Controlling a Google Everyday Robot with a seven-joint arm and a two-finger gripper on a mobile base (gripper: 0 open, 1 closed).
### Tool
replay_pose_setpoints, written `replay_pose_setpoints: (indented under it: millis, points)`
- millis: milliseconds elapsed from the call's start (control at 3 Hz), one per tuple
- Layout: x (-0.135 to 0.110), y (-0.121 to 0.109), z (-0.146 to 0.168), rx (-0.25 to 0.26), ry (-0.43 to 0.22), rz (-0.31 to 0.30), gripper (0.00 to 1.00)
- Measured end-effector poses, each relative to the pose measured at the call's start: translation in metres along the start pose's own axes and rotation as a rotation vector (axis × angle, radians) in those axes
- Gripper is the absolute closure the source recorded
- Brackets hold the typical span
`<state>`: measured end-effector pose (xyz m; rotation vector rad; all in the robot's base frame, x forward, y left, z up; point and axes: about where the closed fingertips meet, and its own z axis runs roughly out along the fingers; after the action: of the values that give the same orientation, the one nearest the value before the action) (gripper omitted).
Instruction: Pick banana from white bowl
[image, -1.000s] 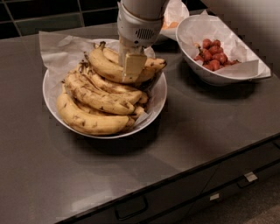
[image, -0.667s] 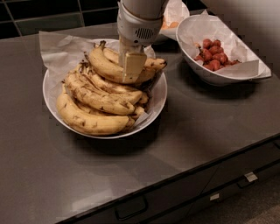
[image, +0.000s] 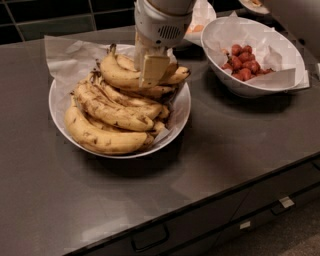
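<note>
The white bowl (image: 183, 107), lined with crinkled white paper, sits on the dark counter at the left and holds a pile of several bananas. The banana (image: 118, 75), plump, curved and yellow with a dark stem end, lies on top of the pile at the back. My gripper (image: 150, 69) comes down from above onto the middle of this banana. Its near finger (image: 154, 71) presses against the banana's front side; the far finger is hidden behind the fruit. The gripper is shut on the banana, which is just starting to lift off the pile.
A deeper white bowl (image: 220, 31) of red fruits (image: 241, 62) stands to the right. Another bowl with orange fruit (image: 196, 28) is partly hidden behind the arm. The counter's front edge, with drawers (image: 150, 237) below, runs across the bottom right.
</note>
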<state>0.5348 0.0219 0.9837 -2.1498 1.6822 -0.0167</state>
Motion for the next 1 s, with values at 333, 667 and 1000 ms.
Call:
replay_pose_setpoints:
  millis: [333, 667, 1000]
  points:
    - [-0.009, 0.006, -0.035, 0.097, -0.032, -0.034, 1.00]
    - [-0.013, 0.014, -0.066, 0.183, -0.051, -0.053, 1.00]
    - [-0.019, 0.020, -0.089, 0.247, -0.068, -0.073, 1.00]
